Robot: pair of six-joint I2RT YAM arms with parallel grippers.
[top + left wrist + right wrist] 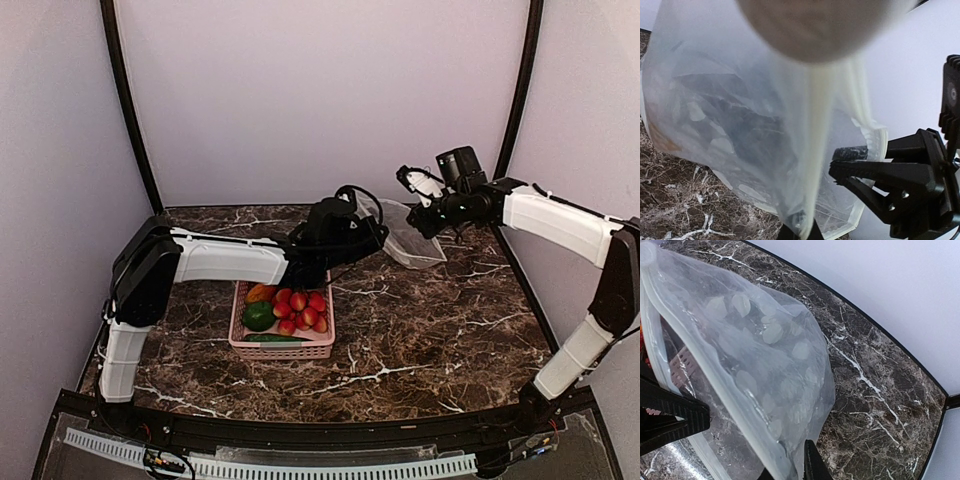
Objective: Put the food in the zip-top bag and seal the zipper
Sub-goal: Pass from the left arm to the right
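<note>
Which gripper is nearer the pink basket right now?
Left. The left gripper hangs just past the basket, off its far right corner; the right gripper is farther away, beyond the bag.

Both arms had white shells over their long links, the left arm (230, 260) and the right arm (560, 222) alike, with black housings at joints and bases. A thin black cable (358, 192) looped at the left wrist. The left hand (375, 238) was black. The right hand (837, 161) had ridged black fingers, small screws (905, 194) and a white plate (420, 183).
</note>
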